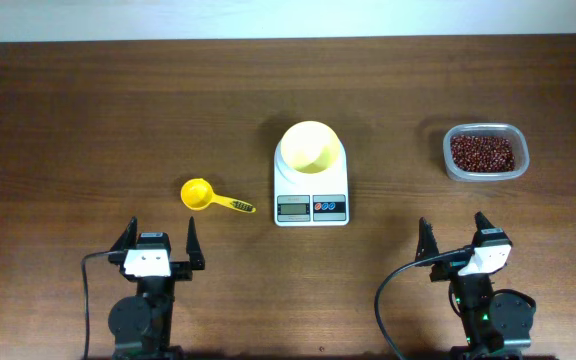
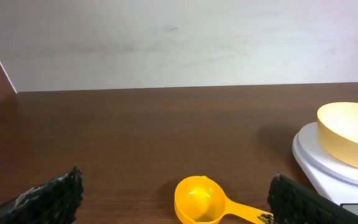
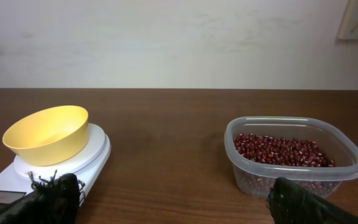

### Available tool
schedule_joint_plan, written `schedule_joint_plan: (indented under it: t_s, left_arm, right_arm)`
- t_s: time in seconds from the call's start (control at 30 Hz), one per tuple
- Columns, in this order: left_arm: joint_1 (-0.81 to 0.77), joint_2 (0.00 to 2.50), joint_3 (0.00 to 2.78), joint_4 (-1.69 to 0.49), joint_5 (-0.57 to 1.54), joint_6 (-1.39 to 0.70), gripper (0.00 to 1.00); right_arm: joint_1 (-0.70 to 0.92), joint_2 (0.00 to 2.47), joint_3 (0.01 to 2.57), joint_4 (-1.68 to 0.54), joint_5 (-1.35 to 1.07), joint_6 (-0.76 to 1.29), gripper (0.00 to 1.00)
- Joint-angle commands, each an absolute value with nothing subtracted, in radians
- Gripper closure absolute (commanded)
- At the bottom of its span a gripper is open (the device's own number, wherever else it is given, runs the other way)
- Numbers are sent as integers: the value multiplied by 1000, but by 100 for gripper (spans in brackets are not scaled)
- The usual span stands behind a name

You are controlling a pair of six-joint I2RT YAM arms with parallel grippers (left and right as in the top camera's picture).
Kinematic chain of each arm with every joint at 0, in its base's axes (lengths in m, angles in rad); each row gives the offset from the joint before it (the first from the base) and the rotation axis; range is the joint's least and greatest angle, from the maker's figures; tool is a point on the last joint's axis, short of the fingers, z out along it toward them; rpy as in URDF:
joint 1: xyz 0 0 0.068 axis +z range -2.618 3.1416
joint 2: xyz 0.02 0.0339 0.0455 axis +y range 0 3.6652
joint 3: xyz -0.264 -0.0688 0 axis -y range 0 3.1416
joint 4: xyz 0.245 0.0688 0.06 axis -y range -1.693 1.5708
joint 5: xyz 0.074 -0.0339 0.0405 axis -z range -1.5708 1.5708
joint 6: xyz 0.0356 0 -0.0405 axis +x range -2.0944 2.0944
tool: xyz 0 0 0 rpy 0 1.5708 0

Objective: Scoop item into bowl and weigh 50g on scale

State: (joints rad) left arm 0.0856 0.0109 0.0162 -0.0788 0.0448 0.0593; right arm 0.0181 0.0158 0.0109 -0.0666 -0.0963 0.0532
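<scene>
Left gripper [image 1: 161, 224], right gripper [image 1: 452, 222] both released, lower frame. Bowl [image 1: 309, 147] on scale [image 1: 311, 205] empty; scooping not begun. Next, likely: grasp scoop [image 1: 196, 193] handle, centre-left

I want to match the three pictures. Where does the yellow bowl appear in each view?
Overhead: the bowl is at the centre, on the rear part of the scale.
Left wrist: at the right edge, partly cut off by the frame.
Right wrist: at the left, below mid-height.
Shared landmark: the white scale under the bowl, seen in all three.
</scene>
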Motion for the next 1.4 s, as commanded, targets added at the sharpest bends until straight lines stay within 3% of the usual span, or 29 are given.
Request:
schedule_joint_plan:
  t_s: [0.0,0.9,1.03,1.37]
  left_arm:
    - [88,6,9,-80,38,46,1]
    - [88,6,9,-80,30,46,1]
    - [88,6,9,50,96,45,1]
    - [88,17,63,75,109,46,1]
  right_arm:
    - [13,9,6,-72,-93,60,1]
    - [13,9,6,-72,-93,60,1]
    - [13,9,6,-72,-93,60,1]
    - [13,9,6,-72,-93,60,1]
